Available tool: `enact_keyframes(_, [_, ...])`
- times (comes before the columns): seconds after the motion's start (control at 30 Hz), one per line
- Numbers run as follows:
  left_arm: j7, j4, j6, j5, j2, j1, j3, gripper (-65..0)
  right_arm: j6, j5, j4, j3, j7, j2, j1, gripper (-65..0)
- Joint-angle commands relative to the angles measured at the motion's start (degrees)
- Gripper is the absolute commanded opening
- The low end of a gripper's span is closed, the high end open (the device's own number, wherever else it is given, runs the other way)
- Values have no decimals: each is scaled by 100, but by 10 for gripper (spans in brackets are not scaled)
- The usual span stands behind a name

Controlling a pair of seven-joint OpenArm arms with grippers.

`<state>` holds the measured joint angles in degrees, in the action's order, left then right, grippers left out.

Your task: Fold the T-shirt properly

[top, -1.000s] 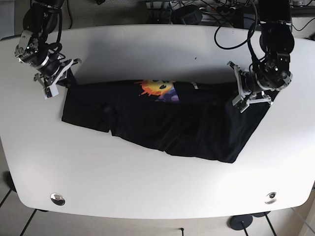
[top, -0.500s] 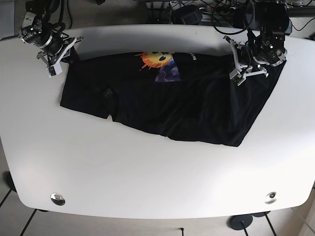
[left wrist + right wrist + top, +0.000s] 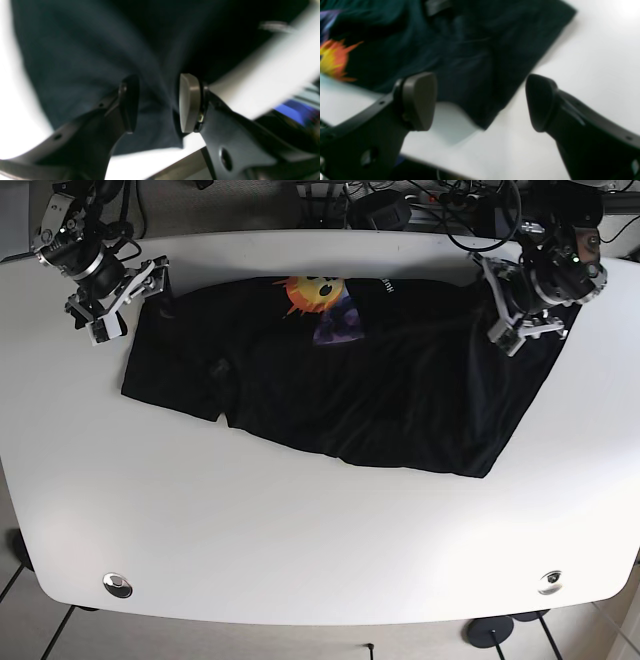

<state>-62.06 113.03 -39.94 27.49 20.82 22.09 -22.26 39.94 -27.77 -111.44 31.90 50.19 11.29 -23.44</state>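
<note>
1. Base view shows the black T-shirt point(image 3: 340, 380) spread across the far half of the white table point(image 3: 300, 550), its printed sun graphic point(image 3: 318, 295) up near the far edge.

2. From where I stand, the shirt looks folded in half rather than laid out: one broad dark shape, skewed, with a lower corner trailing toward the near right and ripples through the middle. I see it doubled over along its far edge, which cuts through the print.

3. The right gripper point(image 3: 480, 102) sits at the shirt's far corner on the base view's left. Its wrist camera shows the jaws spread wide with nothing between them; the cloth corner point(image 3: 482, 122) lies on the table below the gap.

4. The left gripper point(image 3: 156, 102) is over the opposite far corner. Its pads point(image 3: 188, 102) stand apart with dark fabric visible behind the gap. The picture is blurred, but the cloth seems to lie behind the jaws, not pinched, so I read it as released.

5. My judgement: the flattening stage is about finished and the first fold is made, with further folds still ahead, meaning sleeves or sides brought in, then the body doubled over again.

6. Some smoothing may be needed first, since the near hem runs at a slant and the left portion is bunched.
</note>
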Motion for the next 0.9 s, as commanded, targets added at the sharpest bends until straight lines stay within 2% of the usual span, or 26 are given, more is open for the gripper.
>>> enact_keyframes(0.03, [-137, 86, -6, 298, 50, -24, -451, -422, 6, -137, -87, 23, -162, 80, 318, -117])
enact_keyframes(0.17, [-312, -64, -6, 517, 50, -42, -1427, -422, 6, -93, 106, -346, -154, 141, 1012, -117])
enact_keyframes(0.27, [-339, -108, -6, 983, 68, -33, -2191, -421, 6, -93, 695, -777, -154, 221, 1663, -117])
enact_keyframes(0.33, [-339, -117, -6, 1054, 41, -24, -2517, -421, 6, -93, 1170, -1146, -154, 264, 2076, -117])
enact_keyframes(0.5, [-312, -1022, -6, 860, 41, -33, -3106, -424, 6, -102, 2753, -1946, -154, 221, 3157, -117])
enact_keyframes(0.67, [-304, -1848, -6, 860, 41, -33, -3598, -422, 6, -137, 3887, -2421, -189, 124, 3746, -117])
enact_keyframes(0.9, [-295, -1919, -6, 860, 41, -33, -3624, -422, 6, -93, 4801, -2447, -197, -166, 4151, -117])
